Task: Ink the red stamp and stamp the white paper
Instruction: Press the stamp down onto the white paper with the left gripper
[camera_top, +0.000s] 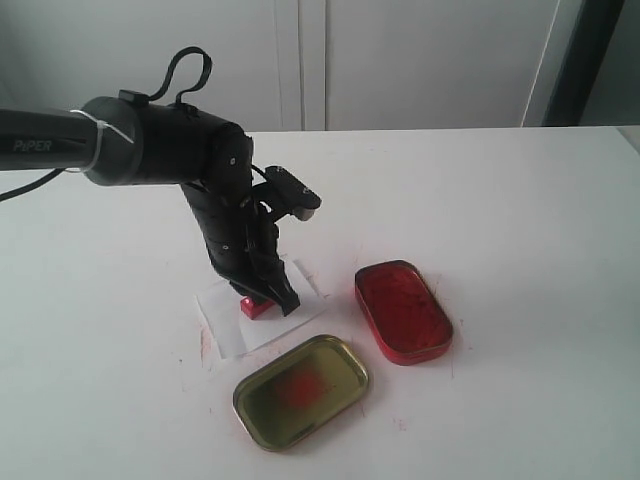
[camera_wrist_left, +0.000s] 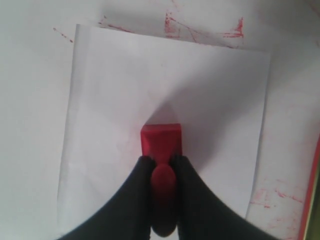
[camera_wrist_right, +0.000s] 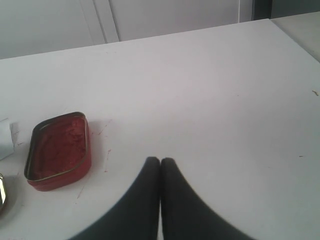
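Note:
My left gripper (camera_top: 272, 298) (camera_wrist_left: 161, 161) is shut on the knob handle of the red stamp (camera_top: 255, 306) (camera_wrist_left: 161, 140). The stamp's block base rests on or just above the white paper (camera_top: 245, 320) (camera_wrist_left: 125, 115), near the middle of the sheet. I cannot tell whether the base touches the paper. The paper lies flat on the white table, left of the two tins. In the right wrist view my right gripper (camera_wrist_right: 160, 161) is shut with nothing between its fingers, hovering over bare table; it is outside the exterior view.
A red tin of ink (camera_top: 402, 310) (camera_wrist_right: 57, 150) lies open right of the paper. A gold-coloured tin lid (camera_top: 302, 390) smeared with red lies in front of the paper. Red ink smudges (camera_wrist_left: 200, 27) mark the table beside the sheet.

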